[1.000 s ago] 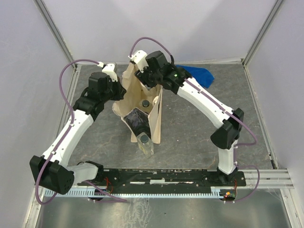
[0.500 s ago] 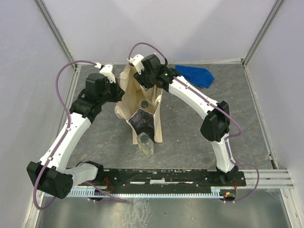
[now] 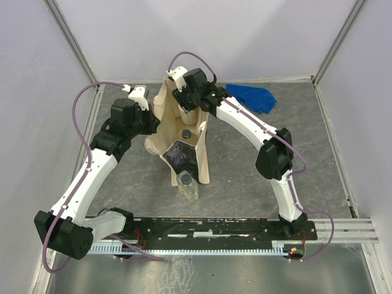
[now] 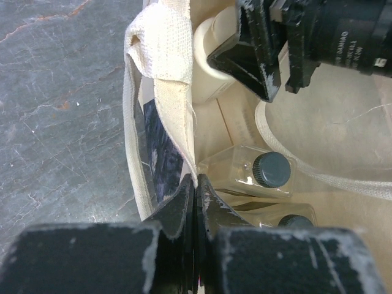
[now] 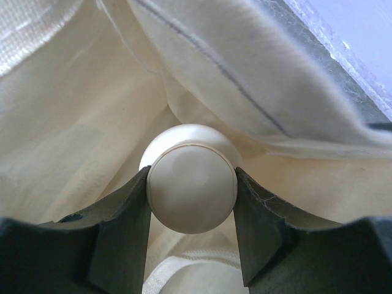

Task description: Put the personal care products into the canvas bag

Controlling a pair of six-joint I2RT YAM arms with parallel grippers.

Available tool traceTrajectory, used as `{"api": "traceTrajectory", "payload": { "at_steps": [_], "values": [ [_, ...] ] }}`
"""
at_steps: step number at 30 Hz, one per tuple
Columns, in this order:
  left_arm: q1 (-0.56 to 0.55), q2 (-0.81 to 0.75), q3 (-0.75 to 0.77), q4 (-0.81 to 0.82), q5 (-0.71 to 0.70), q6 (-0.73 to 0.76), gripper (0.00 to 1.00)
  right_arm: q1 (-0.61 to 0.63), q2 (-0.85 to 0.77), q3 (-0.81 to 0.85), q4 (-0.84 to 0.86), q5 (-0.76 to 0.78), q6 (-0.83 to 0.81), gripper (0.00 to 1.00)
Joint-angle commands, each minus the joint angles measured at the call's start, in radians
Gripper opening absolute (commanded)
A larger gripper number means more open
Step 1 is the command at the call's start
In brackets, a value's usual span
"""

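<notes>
The beige canvas bag (image 3: 202, 160) stands mid-table with its mouth held apart. My left gripper (image 3: 153, 124) is shut on the bag's left rim; in the left wrist view its jaws (image 4: 196, 182) pinch the fabric edge (image 4: 164, 55). In the bag's mouth, my right gripper (image 3: 185, 105) is shut on the squat cream bottle (image 5: 192, 187), with bag cloth (image 5: 73, 122) all around it. The left wrist view shows the same cream bottle (image 4: 211, 55) under the right fingers (image 4: 254, 58). Two clear bottles with dark caps (image 4: 271, 169) (image 4: 297, 220) lie inside. A third clear bottle (image 3: 188, 187) lies on the table before the bag.
A blue cloth (image 3: 251, 97) lies at the back right, near the rear wall. The dark grey table (image 3: 122, 177) is walled in on three sides. Both arms reach over the middle from the rail at the near edge.
My right arm has come down and lowered the cream bottle into the bag's mouth. The left arm has shifted slightly, still gripping the rim.
</notes>
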Motion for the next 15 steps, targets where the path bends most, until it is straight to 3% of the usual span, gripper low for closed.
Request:
{"api": "traceTrajectory", "payload": {
  "at_steps": [1,9,15],
  "values": [
    [-0.005,-0.016,-0.012,0.031,0.008,0.012,0.03,-0.004,-0.008,0.041,0.163,0.025,-0.006,0.00],
    [-0.005,0.000,-0.005,0.036,0.014,0.012,0.03,-0.004,0.004,-0.012,0.139,0.034,0.000,0.02],
    [-0.006,0.011,0.001,0.040,0.020,0.012,0.03,-0.006,0.000,-0.055,0.101,0.035,0.006,0.32]
  ]
}}
